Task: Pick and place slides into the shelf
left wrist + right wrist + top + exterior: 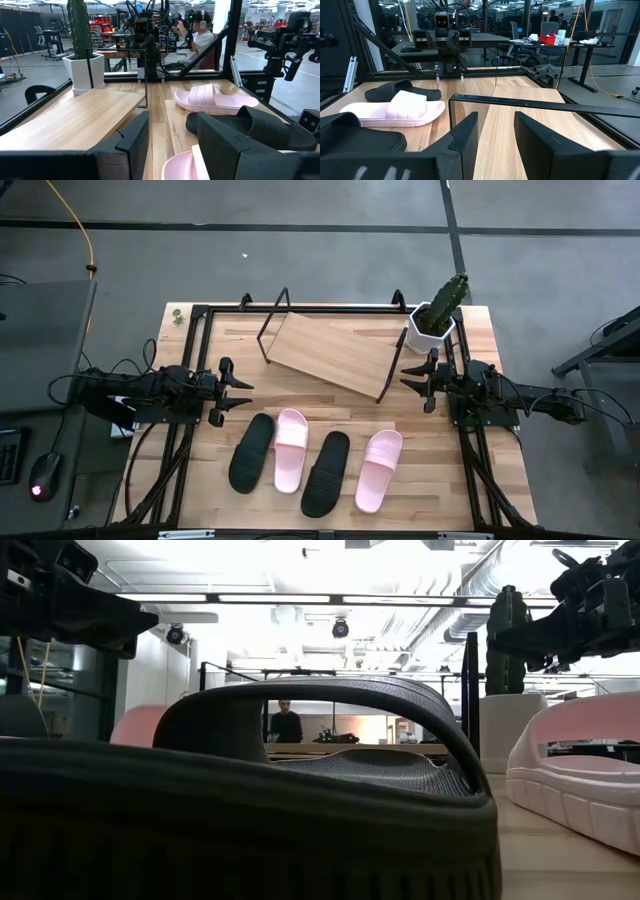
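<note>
Four slides lie sole-down in a row on the near half of the table: a black slide (252,452), a pink slide (291,448), a second black slide (326,472) and a second pink slide (379,470). The shelf (330,350), a slanted light board in a black wire frame, stands beyond them with nothing on it. My left gripper (240,387) hovers open at the table's left side, pointing right past the shelf (75,115). My right gripper (410,375) hovers open at the right side, facing the shelf's wire frame (520,101). In the low view a black slide (300,790) fills the foreground.
A potted plant (437,315) in a white pot stands at the far right corner, close beside the shelf and the right arm. A black metal frame (195,315) runs along the table's edges. Bare wood lies between the shelf and the slides. A person (200,30) sits beyond the table.
</note>
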`<action>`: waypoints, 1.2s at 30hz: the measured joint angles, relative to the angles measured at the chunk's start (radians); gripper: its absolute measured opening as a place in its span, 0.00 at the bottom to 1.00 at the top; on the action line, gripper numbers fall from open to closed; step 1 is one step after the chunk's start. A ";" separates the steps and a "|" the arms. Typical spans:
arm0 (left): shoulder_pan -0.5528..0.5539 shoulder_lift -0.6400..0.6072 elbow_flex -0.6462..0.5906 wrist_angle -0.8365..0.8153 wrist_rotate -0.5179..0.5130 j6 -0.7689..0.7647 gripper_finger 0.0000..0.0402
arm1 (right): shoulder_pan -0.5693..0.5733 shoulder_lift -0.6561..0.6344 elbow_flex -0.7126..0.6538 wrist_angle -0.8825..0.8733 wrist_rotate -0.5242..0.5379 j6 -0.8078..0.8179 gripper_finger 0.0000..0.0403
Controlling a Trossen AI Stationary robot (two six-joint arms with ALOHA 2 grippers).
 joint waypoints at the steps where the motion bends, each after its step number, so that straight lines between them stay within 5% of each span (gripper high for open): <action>1: 0.000 0.000 0.000 0.000 0.000 0.000 0.37 | 0.000 0.000 0.000 0.000 0.000 0.000 0.29; 36: 0.000 0.001 0.000 0.009 0.000 -0.055 0.37 | 0.000 0.000 0.000 0.000 0.000 0.000 0.29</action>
